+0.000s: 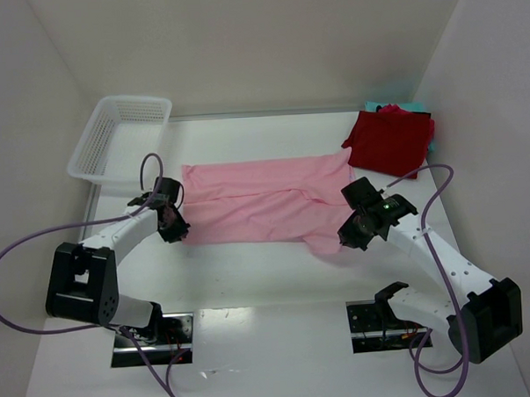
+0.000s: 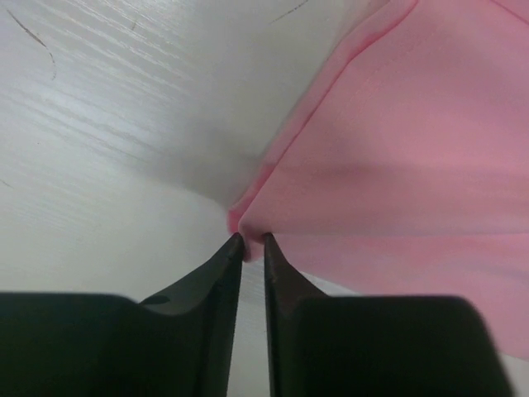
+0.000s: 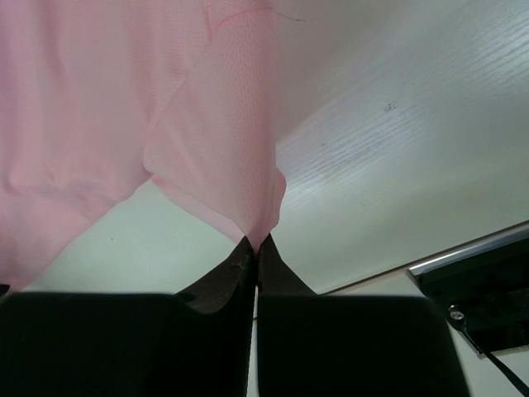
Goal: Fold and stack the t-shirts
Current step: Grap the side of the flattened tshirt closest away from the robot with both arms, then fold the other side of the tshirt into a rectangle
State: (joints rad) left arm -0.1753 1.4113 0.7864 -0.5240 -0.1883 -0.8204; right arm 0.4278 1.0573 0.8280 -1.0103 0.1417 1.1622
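Observation:
The light pink t-shirt [image 1: 265, 203] lies spread across the middle of the table. My left gripper [image 1: 173, 229] is closing on its near left corner; the left wrist view shows the pink cloth [image 2: 397, 149] between the fingertips. My right gripper [image 1: 348, 239] is shut on the near right edge of the shirt; the right wrist view shows a point of pink cloth [image 3: 207, 124] held in the tips, lifted off the table. The dark red folded shirt [image 1: 390, 140] lies at the back right, with a teal shirt [image 1: 377, 106] showing at its far edge.
A white plastic mesh basket [image 1: 122, 139] stands at the back left. White walls close the table on the left, back and right. The arm bases and their metal plates [image 1: 380, 321] sit at the near edge.

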